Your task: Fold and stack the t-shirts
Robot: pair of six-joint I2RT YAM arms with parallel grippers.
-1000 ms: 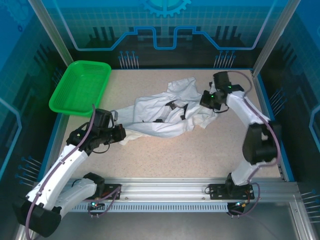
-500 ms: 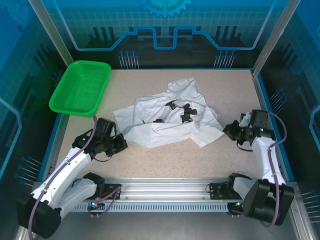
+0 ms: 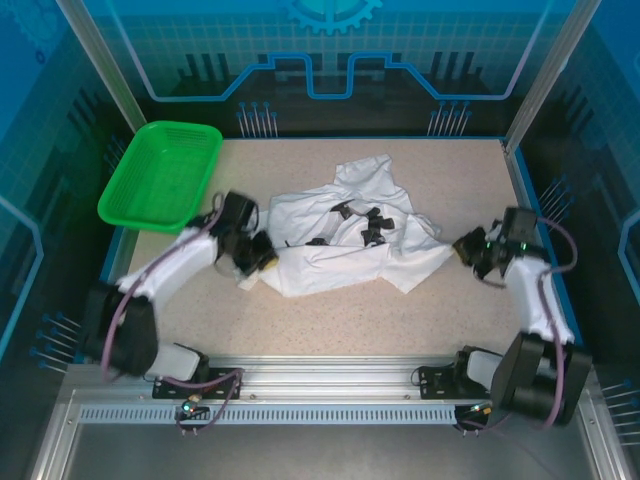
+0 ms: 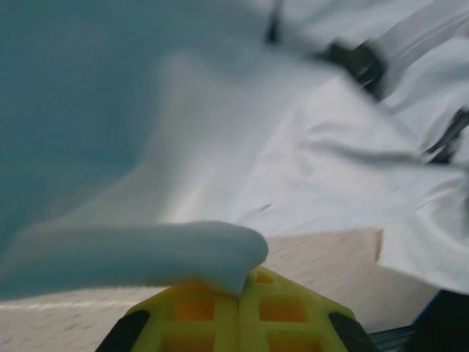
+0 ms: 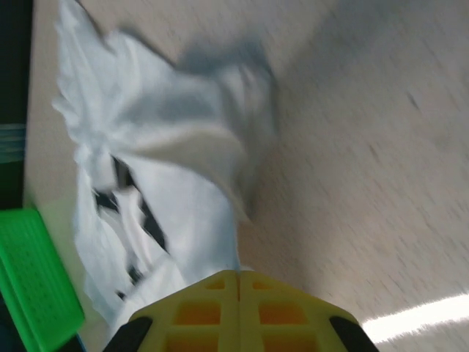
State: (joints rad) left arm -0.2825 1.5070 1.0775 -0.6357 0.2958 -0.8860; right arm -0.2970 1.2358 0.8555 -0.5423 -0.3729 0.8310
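The white t-shirt lies crumpled in the middle of the table, with black print showing in the folds. My left gripper [image 3: 262, 258] is at the heap's left edge. In the left wrist view its yellow jaws [image 4: 240, 277] are shut on a fold of white t-shirt cloth [image 4: 146, 253]. My right gripper [image 3: 466, 248] is at the heap's right corner. Seen from the right wrist, that gripper [image 5: 239, 277] is closed with a thin edge of the t-shirt cloth [image 5: 194, 220] running into the seam.
A green mesh basket [image 3: 160, 175] stands at the back left of the table; its corner also shows in the right wrist view [image 5: 37, 282]. Bare speckled tabletop [image 3: 360, 320] lies in front of the heap. Blue walls and a metal frame close the table in.
The left gripper came down from the front left to the heap's left edge. The right arm swung from the back to the heap's right corner. The cloth's right corner was drawn out to the right and front.
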